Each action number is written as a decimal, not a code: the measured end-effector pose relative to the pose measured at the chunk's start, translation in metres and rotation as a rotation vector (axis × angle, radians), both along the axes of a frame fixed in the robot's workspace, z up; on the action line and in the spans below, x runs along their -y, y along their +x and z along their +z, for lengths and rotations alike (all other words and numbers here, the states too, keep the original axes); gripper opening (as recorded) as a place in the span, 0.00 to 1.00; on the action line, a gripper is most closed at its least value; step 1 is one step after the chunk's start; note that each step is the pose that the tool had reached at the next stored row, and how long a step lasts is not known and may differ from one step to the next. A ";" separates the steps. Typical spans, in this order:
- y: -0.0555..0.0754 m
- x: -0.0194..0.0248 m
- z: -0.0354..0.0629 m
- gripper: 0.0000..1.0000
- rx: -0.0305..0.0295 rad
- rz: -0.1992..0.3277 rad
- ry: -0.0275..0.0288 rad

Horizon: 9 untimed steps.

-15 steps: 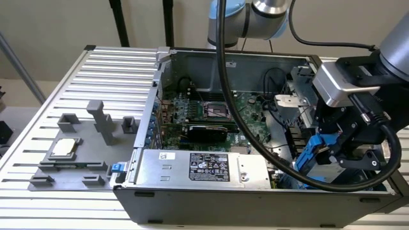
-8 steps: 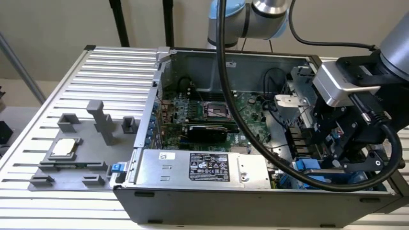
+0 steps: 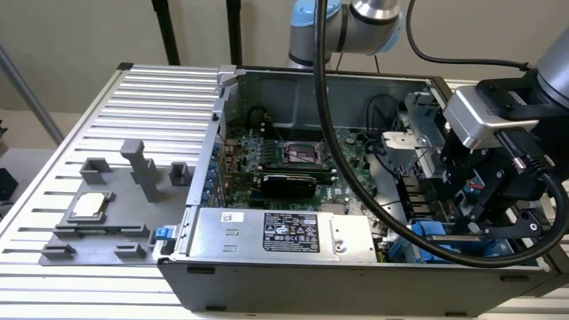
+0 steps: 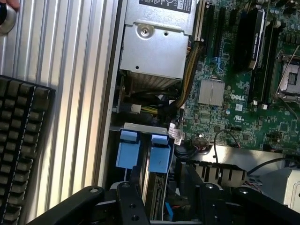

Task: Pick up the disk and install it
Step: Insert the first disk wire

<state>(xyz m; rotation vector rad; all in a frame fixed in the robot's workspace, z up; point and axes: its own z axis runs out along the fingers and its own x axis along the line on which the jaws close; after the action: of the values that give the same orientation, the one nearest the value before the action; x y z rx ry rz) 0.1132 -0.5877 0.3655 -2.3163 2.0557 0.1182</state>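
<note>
Pincer (image 4: 166,204) over disk (image 4: 157,187) standing edgewise in case (image 3: 266,283)

From my console I see the open grey steel computer case (image 3: 266,287) standing on the ribbed aluminium table (image 3: 160,87). To the exterior view's left of the case a flat grey fixture plate (image 3: 124,220) lies on the table, with the small square silver CPU chip (image 3: 90,205) resting on it. Inside the case, the boxy silver power supply (image 3: 284,233) runs along the near wall and the green motherboard (image 3: 294,157) lies behind it. The black gripper (image 3: 480,230) hangs over the case's near corner at the exterior view's right, just above the blue-framed silver-grey disk (image 4: 158,157), which sits in the bay beside the power supply. A black keyboard (image 4: 23,150) lies on the table outside the case wall.
</note>
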 end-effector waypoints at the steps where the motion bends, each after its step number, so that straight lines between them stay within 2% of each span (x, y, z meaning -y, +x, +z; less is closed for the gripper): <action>1: 0.000 0.0000 0.0000 1.00 0.0000 0.000 0.0000; 9: 0.000 0.0000 0.0000 1.00 0.0000 0.000 0.0000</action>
<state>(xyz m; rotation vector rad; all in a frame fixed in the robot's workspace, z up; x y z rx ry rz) 0.1132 -0.5877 0.3655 -2.3162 2.0557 0.1182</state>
